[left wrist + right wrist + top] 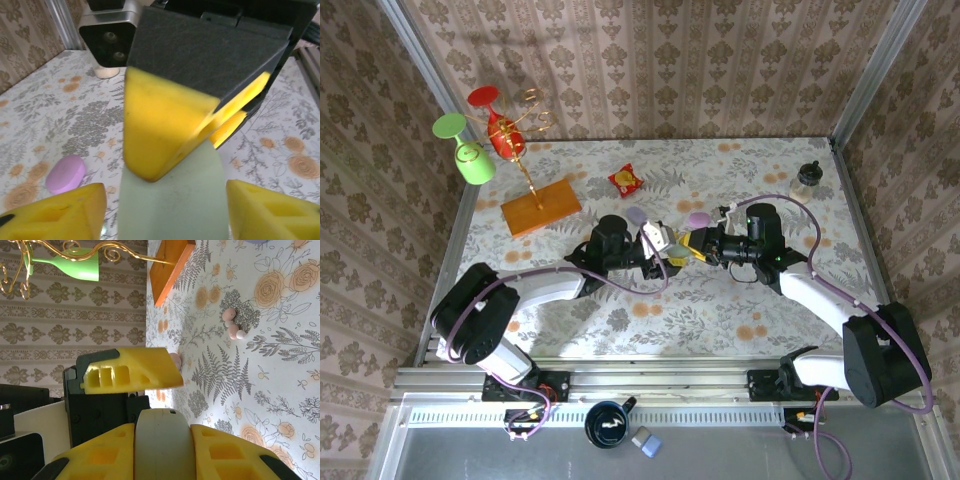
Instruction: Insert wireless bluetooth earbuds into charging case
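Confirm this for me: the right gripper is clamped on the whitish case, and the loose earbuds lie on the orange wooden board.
One thing is wrong. The earbuds lie on the floral table, apart from the wooden board, as the right wrist view shows. The rest stands: the right gripper is clamped on the whitish case.

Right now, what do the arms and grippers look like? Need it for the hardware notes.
Both arms match: the left arm and right arm have white links between chunky black joints, and purple cables loop alongside each. The left gripper and right gripper have black bodies with bright yellow wedge-shaped jaws, moulded with rectangular pockets.
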Robot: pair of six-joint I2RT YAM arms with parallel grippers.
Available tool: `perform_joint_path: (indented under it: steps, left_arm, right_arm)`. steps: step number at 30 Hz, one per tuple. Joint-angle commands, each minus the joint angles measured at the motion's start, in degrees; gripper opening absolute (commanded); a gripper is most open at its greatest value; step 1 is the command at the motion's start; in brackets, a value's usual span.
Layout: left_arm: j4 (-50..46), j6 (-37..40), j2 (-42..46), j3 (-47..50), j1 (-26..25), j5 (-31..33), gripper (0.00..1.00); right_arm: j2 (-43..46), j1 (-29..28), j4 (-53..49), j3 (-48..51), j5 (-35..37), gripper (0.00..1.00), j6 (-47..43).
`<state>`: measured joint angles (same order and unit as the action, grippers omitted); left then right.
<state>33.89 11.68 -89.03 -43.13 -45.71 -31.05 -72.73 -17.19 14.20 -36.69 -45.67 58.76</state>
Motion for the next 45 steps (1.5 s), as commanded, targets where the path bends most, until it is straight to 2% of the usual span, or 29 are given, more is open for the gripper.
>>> perform_joint_path:
  steps: [1,6,8,10,11,14,17,19,23,25,28,30,34,40,45]
  left_arm:
    - [0.7,-3.3,0.4,0.6,1.0,1.8,0.74]
    - [-9.7,-8.5,1.7,-2.0,1.2,6.5,0.75]
    - [-11.6,-6.9,2.9,-2.0,1.2,6.6,0.84]
    - [-8.8,-6.6,5.1,0.5,1.5,6.3,0.99]
    - [-6.1,-6.4,6.5,2.3,1.6,6.3,1.0]
    - [2.7,-8.4,10.4,8.0,2.3,6.9,1.0]
    - [3.6,-14.4,12.8,9.1,4.2,5.0,1.0]
    - [5.1,-15.4,14.0,9.9,4.4,5.9,1.0]
    - [18.5,-19.1,14.7,14.9,4.5,10.1,1.0]
    - [23.1,-21.1,14.4,15.6,5.0,10.2,0.98]
    - [22.5,-21.8,14.9,14.1,5.3,7.4,0.93]
    - [21.1,-20.7,14.9,12.3,5.3,4.7,0.94]
    - [26.9,-20.0,13.1,11.1,4.8,2.6,0.94]
    - [34.9,-20.9,8.2,8.3,4.3,-1.5,0.83]
    - [36.6,-18.4,6.4,7.0,2.0,-0.6,0.8]
  right_arm:
    - [0.6,0.3,2.9,-1.3,0.1,0.17,1.5]
    - [0.7,0.8,5.3,-1.1,-0.4,0.15,3.8]
    - [0.8,0.8,6.2,-1.1,-0.4,0.15,4.7]
    - [1.0,0.8,7.5,-0.8,-0.4,0.14,5.8]
    - [1.0,0.9,8.6,-0.7,-0.5,0.14,6.8]
    - [0.7,1.1,13.8,-0.2,-1.3,0.14,11.2]
    - [-0.2,1.1,18.7,-0.2,-2.4,0.1,16.3]
    - [-1.0,1.0,23.3,-0.2,-3.3,0.09,20.9]
    - [-1.8,1.1,29.4,-0.8,-4.7,0.05,28.1]
    - [-1.9,0.9,31.8,-0.8,-4.8,0.02,31.8]
    - [-2.0,0.7,36.7,-0.7,-5.0,0.0,36.9]
    - [-1.8,0.5,38.5,-0.7,-5.0,0.0,39.3]
    - [-1.0,-0.8,39.4,-0.9,-4.0,0.0,41.6]
    - [-0.7,-3.1,39.3,-1.5,-1.5,0.0,43.3]
    - [-1.1,-3.6,40.1,-2.0,-2.1,0.0,44.2]
